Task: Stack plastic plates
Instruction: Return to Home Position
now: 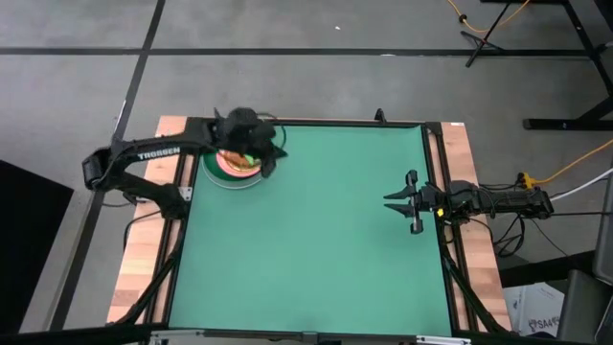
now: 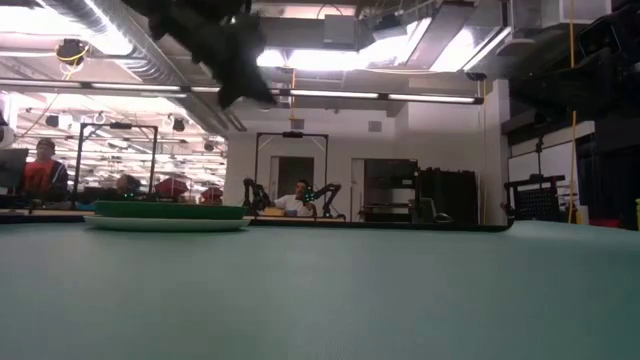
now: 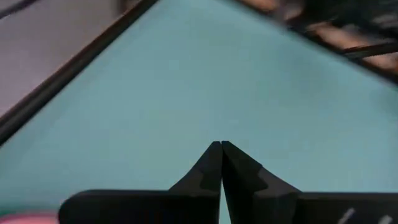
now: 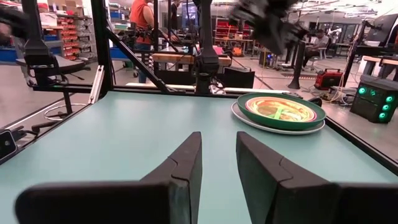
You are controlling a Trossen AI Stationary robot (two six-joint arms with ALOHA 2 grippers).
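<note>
- Currently, the left gripper (image 3: 221, 145) hangs over the 1 o'clock rim of the stack of plastic plates (image 1: 236, 165), as the high view shows. Its fingers are pressed together tip to tip and grip nothing.
- The stack sits at 10 o'clock on the green table mat (image 1: 316, 249), near the mat's left edge. A pale plate (image 2: 165, 225) is at the bottom and a dark green plate (image 2: 170, 210) lies on it. Translucent green, orange and pink plates (image 4: 278, 109) nest inside. The total count cannot be told.
- Risk: if the left arm sinks to the stack before swinging away, the closed fingertips could clip the raised rim. The light stack would probably slide or shed its top plates.
- Risk: the nested small plates may be seated off-centre; the views do not settle this. A slight knock could then unseat them.
- The right gripper (image 4: 219, 137) waits at 3 o'clock on the mat's right edge, well apart from the stack. Its fingers are parted by a narrow gap and it is empty. Collision risk is judged low.
- Writing: "TROSSEN" in white on the left arm link (image 1: 158, 153), at 9 o'clock from the stack.
- Beyond the table, at 4 o'clock, a white carton (image 1: 536, 309) bears dark lettering too small to read.
</note>
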